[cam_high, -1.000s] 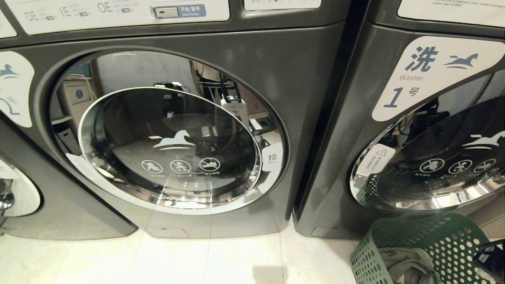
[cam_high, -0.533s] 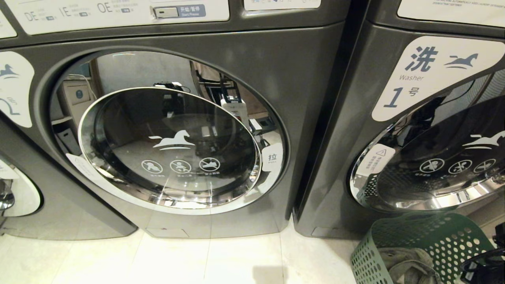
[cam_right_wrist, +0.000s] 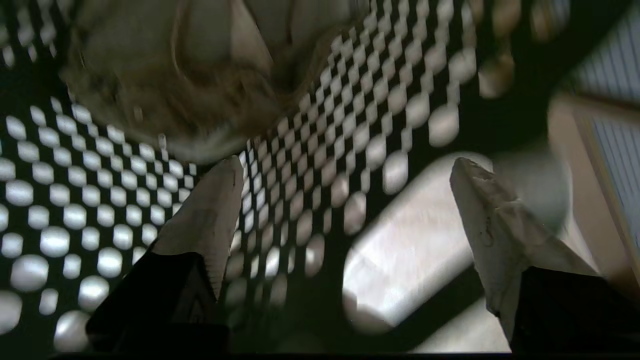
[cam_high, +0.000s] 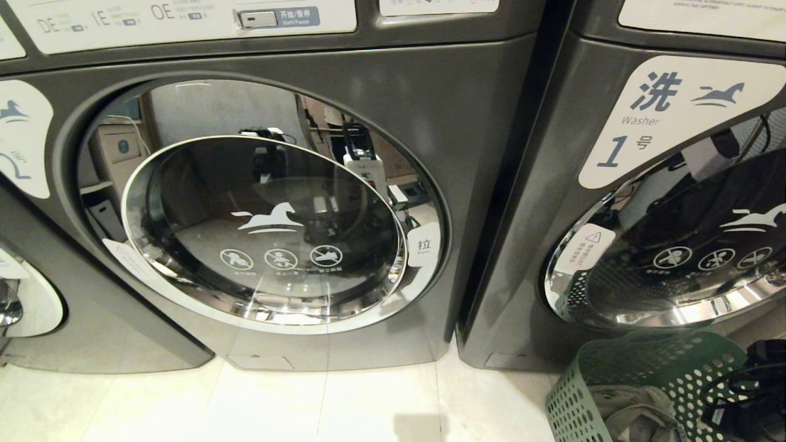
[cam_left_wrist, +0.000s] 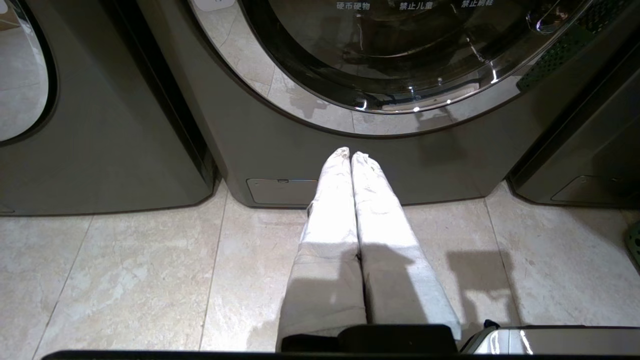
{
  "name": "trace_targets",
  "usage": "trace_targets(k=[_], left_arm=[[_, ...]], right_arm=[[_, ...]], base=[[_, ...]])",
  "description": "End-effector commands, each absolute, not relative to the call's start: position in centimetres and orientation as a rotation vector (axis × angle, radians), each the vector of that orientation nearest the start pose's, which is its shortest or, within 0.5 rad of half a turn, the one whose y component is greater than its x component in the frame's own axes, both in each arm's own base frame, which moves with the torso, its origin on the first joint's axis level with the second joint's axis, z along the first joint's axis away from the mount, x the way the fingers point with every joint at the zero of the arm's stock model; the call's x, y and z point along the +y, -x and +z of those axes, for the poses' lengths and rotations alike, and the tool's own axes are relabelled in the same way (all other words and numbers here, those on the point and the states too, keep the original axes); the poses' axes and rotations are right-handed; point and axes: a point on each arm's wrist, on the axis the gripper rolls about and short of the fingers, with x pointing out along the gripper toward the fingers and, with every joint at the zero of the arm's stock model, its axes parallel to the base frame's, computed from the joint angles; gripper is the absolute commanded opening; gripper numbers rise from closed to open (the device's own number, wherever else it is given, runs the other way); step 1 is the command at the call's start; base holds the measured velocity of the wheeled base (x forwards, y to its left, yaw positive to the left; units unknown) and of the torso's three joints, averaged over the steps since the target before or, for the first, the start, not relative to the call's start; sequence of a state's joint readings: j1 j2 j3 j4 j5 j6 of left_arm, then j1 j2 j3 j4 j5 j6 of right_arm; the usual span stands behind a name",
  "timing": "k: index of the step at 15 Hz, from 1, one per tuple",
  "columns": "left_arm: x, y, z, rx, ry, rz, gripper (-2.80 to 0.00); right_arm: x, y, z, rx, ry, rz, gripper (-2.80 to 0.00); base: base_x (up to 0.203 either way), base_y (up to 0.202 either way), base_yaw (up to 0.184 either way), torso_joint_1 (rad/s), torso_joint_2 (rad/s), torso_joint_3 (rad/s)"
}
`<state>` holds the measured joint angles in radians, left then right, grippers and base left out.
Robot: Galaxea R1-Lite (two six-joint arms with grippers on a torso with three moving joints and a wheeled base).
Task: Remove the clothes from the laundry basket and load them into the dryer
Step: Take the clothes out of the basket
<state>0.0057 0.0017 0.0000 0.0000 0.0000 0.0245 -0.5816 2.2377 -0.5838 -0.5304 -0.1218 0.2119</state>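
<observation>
Two big machines stand side by side, and the dryer door (cam_high: 264, 230) on the left is shut. The left gripper (cam_left_wrist: 350, 156) hangs low by the floor, its fingers pressed together, holding nothing. Lower right sits the green laundry basket (cam_high: 638, 380) with gray clothes (cam_high: 632, 417) inside. A second ago the right arm was barely in sight; now the right gripper (cam_right_wrist: 345, 175) has dipped into the basket, fingers spread wide. It looks ready to grab, though the blur hides any touch.

Laundry basket (cam_high: 638, 380) cut off at frame bottom; my right gripper (cam_right_wrist: 345, 170) view blurred, clothes (cam_right_wrist: 165, 75) indistinct.
</observation>
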Motion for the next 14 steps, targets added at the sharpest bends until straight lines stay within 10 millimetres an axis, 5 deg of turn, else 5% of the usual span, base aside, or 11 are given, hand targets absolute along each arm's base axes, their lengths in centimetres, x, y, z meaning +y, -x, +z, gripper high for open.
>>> trace_targets(k=[1, 7, 14], left_arm=[[0.0, 2.3, 7.6, 0.002, -0.025, 0.006, -2.8], [0.0, 2.3, 7.6, 0.002, -0.025, 0.006, -2.8], [0.0, 2.3, 7.6, 0.002, -0.025, 0.006, -2.8]], right_arm=[[-19.5, -25.3, -7.1, 1.06, -0.432, -0.691, 0.0], [-25.0, -27.6, -11.9, 0.966, -0.403, -0.363, 0.0], [-22.5, -25.9, -18.4, 1.08, -0.38, -0.089, 0.0]], base=[[0.0, 0.0, 0.0, 0.0, 0.0, 0.0], [0.0, 0.0, 0.0, 0.0, 0.0, 0.0], [0.0, 0.0, 0.0, 0.0, 0.0, 0.0]])
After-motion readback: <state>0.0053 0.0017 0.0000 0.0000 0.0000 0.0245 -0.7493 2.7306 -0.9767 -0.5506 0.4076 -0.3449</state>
